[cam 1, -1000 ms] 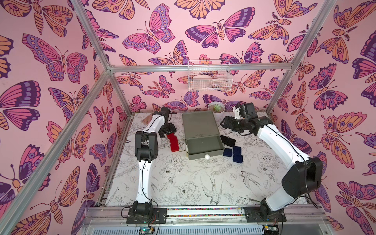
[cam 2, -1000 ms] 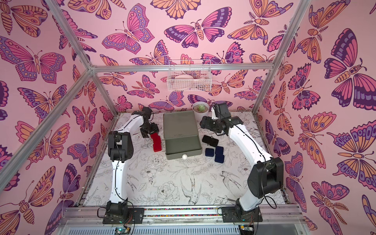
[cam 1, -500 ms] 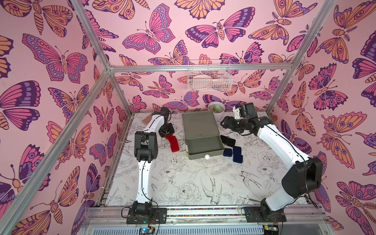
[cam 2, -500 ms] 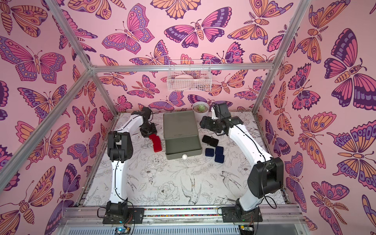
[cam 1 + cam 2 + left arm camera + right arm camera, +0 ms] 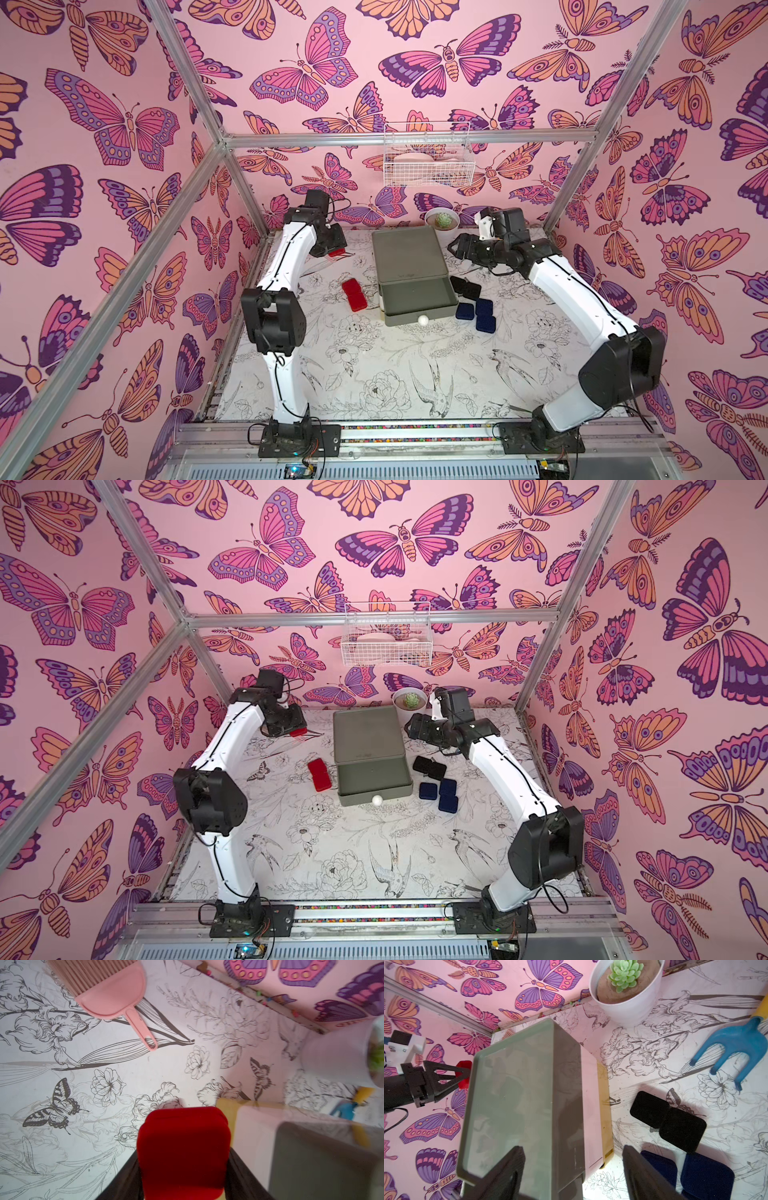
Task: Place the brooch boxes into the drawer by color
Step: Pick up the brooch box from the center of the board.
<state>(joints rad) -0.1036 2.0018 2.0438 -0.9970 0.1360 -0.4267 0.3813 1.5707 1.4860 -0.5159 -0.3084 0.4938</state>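
Brooch box (image 5: 182,1153): red velvet, rounded square.

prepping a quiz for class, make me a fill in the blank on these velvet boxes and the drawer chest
The left gripper is shut on a ___ velvety rounded-square brooch box.
The pulled-out grey-green top drawer holds ___ boxes.
___ navy blue velvety boxes lie on the floral-printed table.
The right gripper stands with jaws ___.
Missing: red; no; three; open
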